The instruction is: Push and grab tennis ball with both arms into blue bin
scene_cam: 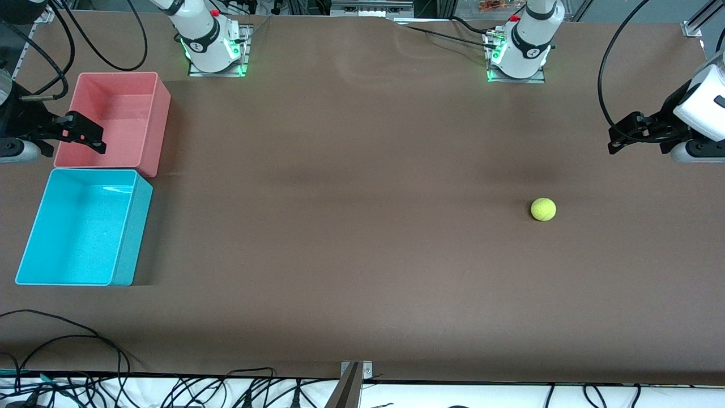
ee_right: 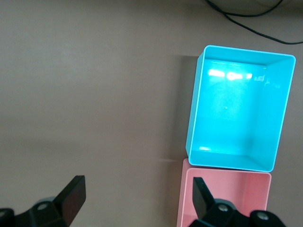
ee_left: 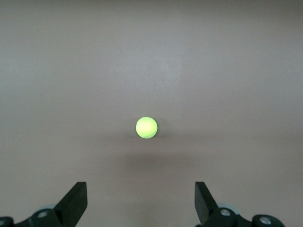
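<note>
Brown matting is covering the table (scene_cam: 351, 238), and black cables (scene_cam: 68, 362) are trailing along the edge nearest the front camera. Going farther from that camera, the blue bin (scene_cam: 122, 272) is sitting at the right arm's end of the table, open side up and holding nothing. At the left arm's end, a little farther from the camera than the middle of the blue bin, the tennis ball (scene_cam: 543, 209) is lying alone on the bare matting, well apart from both bins and touching nothing. The left wrist view is showing the ball (ee_left: 147, 127) ahead of the left gripper's two fingers (ee_left: 75, 203), which are standing wide apart with nothing between them.

Farther again, the pink bin (scene_cam: 158, 136) is sitting right against the blue bin, its interior also bare. The right gripper (scene_cam: 85, 131) is hanging over the pink bin's outer rim, jaws spread wide and gripping nothing; its wrist view is looking down on the blue bin (ee_right: 194, 118) and the pink bin (ee_right: 182, 198) side by side. The left gripper (scene_cam: 623, 136) is hovering over the table's edge at the left arm's end, apart from the ball. Farthest from the camera, the two arm bases (scene_cam: 212, 42) are glowing green.
</note>
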Tool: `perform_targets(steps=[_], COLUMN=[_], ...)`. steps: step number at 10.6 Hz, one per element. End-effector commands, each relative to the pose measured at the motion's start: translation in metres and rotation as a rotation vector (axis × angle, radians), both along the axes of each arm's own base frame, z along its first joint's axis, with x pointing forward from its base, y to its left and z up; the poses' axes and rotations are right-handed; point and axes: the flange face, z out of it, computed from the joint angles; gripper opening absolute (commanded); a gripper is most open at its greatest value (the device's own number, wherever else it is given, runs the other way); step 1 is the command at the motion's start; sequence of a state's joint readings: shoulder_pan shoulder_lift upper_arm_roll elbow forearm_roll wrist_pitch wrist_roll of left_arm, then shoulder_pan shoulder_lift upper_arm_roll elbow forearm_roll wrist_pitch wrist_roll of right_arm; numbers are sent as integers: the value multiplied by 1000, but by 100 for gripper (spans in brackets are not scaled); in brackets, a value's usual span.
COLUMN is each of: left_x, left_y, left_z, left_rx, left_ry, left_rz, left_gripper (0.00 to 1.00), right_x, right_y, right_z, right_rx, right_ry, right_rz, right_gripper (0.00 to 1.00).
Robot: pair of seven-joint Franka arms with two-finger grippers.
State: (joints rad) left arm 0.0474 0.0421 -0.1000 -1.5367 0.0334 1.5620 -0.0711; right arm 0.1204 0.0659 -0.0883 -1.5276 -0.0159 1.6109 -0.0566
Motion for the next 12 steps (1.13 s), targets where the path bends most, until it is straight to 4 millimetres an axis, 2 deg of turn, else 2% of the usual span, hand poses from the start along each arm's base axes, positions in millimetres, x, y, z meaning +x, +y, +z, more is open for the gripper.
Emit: perform_targets(steps=[1, 12], left_x=[3, 3], left_y=[1, 3], left_z=[7, 7], left_rx=[17, 14], left_ry=[3, 3], left_rz=[7, 10], left_gripper=[100, 100], right_x=[-3, 0], right_y=[-1, -5], right_z=[8, 1], right_rx=[-12, -12], right_ry=[2, 14], right_rz=[12, 3], right_gripper=[100, 100])
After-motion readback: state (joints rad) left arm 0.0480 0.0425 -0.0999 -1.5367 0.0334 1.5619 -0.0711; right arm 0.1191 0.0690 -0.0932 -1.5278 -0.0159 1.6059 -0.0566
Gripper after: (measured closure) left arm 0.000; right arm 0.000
